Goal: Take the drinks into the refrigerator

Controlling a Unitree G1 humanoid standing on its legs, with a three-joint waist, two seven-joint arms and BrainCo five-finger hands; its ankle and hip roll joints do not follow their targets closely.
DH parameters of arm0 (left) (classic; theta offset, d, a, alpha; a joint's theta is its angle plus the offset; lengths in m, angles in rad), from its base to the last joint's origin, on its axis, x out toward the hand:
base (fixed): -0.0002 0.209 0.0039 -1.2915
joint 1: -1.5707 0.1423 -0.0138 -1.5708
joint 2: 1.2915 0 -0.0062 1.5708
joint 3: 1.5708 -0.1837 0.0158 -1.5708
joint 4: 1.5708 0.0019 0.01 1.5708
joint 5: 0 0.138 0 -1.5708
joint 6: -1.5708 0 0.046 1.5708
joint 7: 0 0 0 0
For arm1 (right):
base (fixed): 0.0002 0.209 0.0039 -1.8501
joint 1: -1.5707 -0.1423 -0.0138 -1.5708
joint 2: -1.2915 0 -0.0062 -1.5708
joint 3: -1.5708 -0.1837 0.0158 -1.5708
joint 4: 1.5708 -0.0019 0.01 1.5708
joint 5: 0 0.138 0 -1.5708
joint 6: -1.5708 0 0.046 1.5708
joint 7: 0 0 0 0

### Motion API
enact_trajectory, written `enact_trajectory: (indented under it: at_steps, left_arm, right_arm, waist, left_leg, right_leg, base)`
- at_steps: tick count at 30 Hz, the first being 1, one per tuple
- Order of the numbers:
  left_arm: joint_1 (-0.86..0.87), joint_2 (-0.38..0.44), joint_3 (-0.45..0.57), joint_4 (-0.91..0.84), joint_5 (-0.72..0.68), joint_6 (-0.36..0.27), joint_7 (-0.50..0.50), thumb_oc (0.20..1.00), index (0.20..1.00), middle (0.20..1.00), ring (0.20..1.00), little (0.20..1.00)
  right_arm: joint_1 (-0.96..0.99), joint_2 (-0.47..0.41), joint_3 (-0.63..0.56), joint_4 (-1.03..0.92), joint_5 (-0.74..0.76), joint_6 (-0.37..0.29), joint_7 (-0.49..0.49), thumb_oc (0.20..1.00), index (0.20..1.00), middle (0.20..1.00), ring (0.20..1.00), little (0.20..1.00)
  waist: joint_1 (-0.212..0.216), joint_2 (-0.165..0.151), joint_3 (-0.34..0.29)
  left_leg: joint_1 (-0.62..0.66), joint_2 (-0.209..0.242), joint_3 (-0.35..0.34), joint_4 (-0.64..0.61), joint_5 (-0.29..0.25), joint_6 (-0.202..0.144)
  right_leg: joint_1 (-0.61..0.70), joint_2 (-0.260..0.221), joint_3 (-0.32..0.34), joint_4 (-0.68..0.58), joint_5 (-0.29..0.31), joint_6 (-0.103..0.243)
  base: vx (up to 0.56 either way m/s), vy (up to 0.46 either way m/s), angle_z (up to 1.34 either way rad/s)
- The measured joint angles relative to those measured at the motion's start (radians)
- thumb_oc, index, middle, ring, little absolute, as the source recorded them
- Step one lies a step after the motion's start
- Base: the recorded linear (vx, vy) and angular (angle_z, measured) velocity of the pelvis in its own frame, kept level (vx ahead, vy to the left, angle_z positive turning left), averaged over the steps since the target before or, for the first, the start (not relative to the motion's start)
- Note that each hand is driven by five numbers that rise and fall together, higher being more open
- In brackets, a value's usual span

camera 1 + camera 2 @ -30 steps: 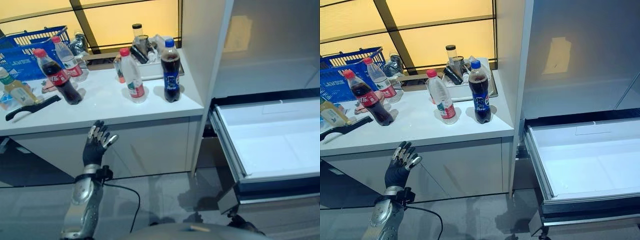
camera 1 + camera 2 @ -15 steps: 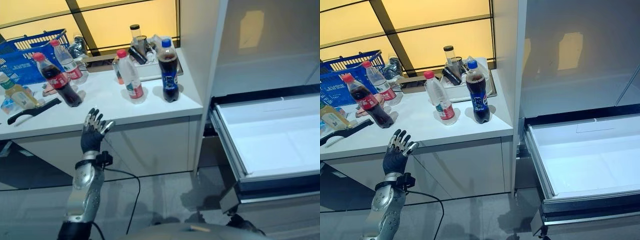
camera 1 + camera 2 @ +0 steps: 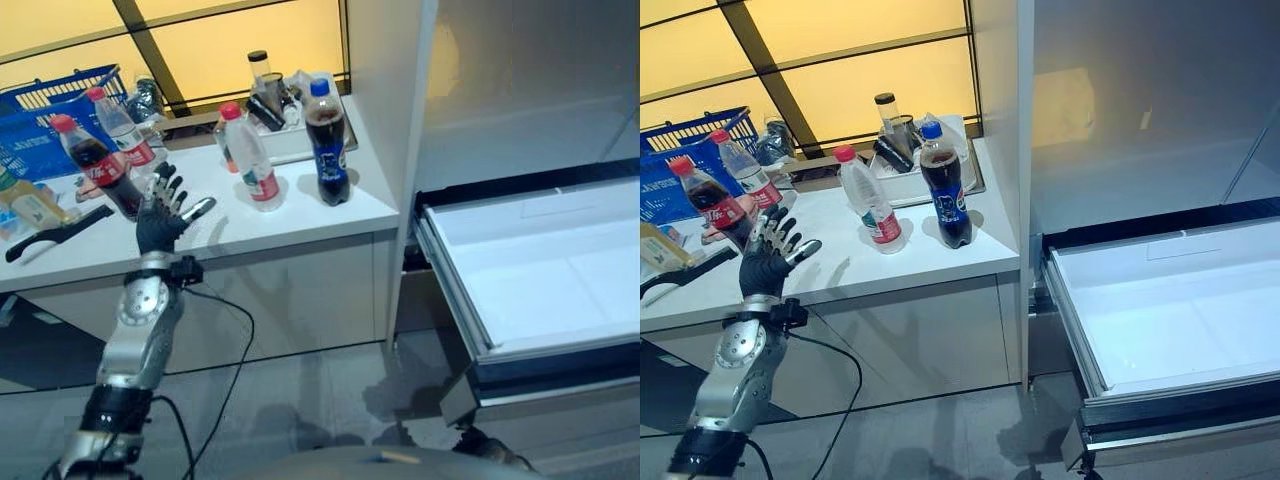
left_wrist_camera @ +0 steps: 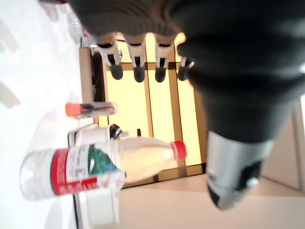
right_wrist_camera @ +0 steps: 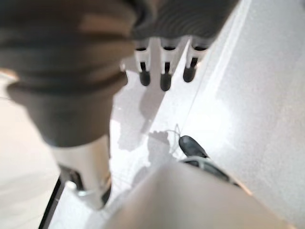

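Several drinks stand on the white counter (image 3: 292, 216). A dark cola bottle with a blue cap (image 3: 328, 146) is nearest the refrigerator. Beside it stands a clear water bottle with a red cap (image 3: 250, 160), seen close in the left wrist view as the water bottle (image 4: 95, 163). A red-labelled cola bottle (image 3: 96, 166) and a clear bottle (image 3: 121, 126) stand at the left. My left hand (image 3: 160, 214) is open, fingers spread, over the counter's front edge just right of the red-labelled cola, holding nothing. My right hand (image 5: 164, 71) hangs open over the floor.
The refrigerator's white drawer (image 3: 540, 285) is pulled out at the right, its front edge jutting toward me. A blue basket (image 3: 40, 125) sits at the back left. A tray of jars (image 3: 285, 125) stands behind the bottles. A black tool (image 3: 55, 232) lies and a yellowish bottle (image 3: 28, 200) stands at the left.
My left hand has risen higher, closer to the red-labelled cola. The view has shifted slightly. The bottles stay put.
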Motion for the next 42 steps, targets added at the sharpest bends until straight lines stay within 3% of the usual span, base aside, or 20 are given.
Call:
enact_trajectory:
  at_steps: [4, 8, 22, 24, 28, 37, 42]
  left_arm:
    - [-0.067, 0.061, -0.002, 0.058, 0.0, 0.006, 0.0, 1.0, 1.0, 1.0, 1.0, 1.0]
    - [-0.105, 0.07, -0.016, 0.097, 0.0, 0.015, -0.001, 1.0, 1.0, 1.0, 1.0, 1.0]
    - [-0.422, 0.174, -0.258, 0.403, -0.04, 0.065, -0.048, 1.0, 1.0, 1.0, 1.0, 1.0]
    - [-0.445, 0.174, -0.274, 0.421, -0.048, 0.066, -0.048, 1.0, 1.0, 1.0, 1.0, 1.0]
    - [-0.453, 0.163, -0.321, 0.428, -0.048, 0.069, -0.05, 1.0, 1.0, 1.0, 1.0, 1.0]
    - [-0.385, 0.064, -0.306, 0.428, -0.045, 0.072, -0.045, 1.0, 1.0, 1.0, 1.0, 1.0]
    - [-0.302, 0.036, -0.278, 0.429, -0.044, 0.088, -0.047, 1.0, 1.0, 1.0, 1.0, 1.0]
  right_arm:
    - [0.0, -0.002, 0.002, 0.0, 0.0, 0.0, 0.004, 1.0, 1.0, 1.0, 1.0, 1.0]
    - [-0.001, -0.002, 0.003, -0.001, -0.001, 0.0, 0.01, 1.0, 1.0, 1.0, 1.0, 1.0]
    - [-0.012, -0.003, 0.014, -0.004, 0.002, -0.009, 0.013, 1.0, 1.0, 1.0, 1.0, 1.0]
    - [-0.013, -0.005, 0.023, -0.004, 0.007, -0.012, 0.012, 1.0, 1.0, 1.0, 1.0, 1.0]
    - [-0.015, -0.006, 0.024, -0.009, 0.02, -0.014, 0.009, 1.0, 1.0, 1.0, 1.0, 1.0]
    - [-0.014, -0.007, 0.007, -0.019, 0.042, -0.016, -0.004, 1.0, 1.0, 1.0, 1.0, 1.0]
    - [-0.009, -0.005, -0.022, -0.032, 0.062, -0.021, -0.011, 1.0, 1.0, 1.0, 1.0, 1.0]
  waist:
    - [0.0, 0.0, 0.0]
    - [-0.007, 0.001, -0.001]
    - [-0.055, 0.002, -0.003]
    - [-0.076, 0.002, -0.003]
    - [-0.078, 0.003, -0.003]
    - [-0.082, 0.006, 0.005]
    - [-0.102, 0.005, 0.047]
  left_leg:
    - [0.002, -0.001, 0.001, 0.0, 0.0, 0.0]
    - [0.003, -0.002, 0.002, 0.0, 0.0, 0.0]
    - [-0.003, 0.002, 0.031, 0.0, 0.0, 0.0]
    - [-0.007, 0.002, 0.035, 0.0, 0.0, 0.0]
    - [-0.009, 0.003, 0.051, 0.0, 0.0, 0.0]
    - [-0.028, 0.004, 0.071, 0.0, 0.0, 0.0]
    - [-0.026, 0.005, 0.081, 0.0, 0.0, 0.0]
  right_leg:
    - [0.001, 0.0, 0.002, 0.0, 0.001, 0.0]
    - [0.001, -0.001, 0.003, 0.0, 0.001, 0.0]
    - [-0.024, 0.003, 0.039, 0.0, 0.014, -0.005]
    - [-0.031, 0.003, 0.043, 0.001, 0.016, -0.005]
    - [-0.039, 0.003, 0.055, 0.001, 0.018, -0.005]
    - [-0.069, 0.002, 0.076, 0.001, 0.026, -0.005]
    - [-0.072, 0.004, 0.086, 0.0, 0.029, -0.006]
  base:
    - [0.0, 0.0, 0.0]
    - [0.0, 0.0, 0.0]
    - [0.0, -0.001, -0.07]
    - [-0.03, 0.001, -0.06]
    - [-0.02, -0.004, -0.1]
    - [-0.01, 0.002, -0.07]
    - [0.0, -0.005, -0.05]
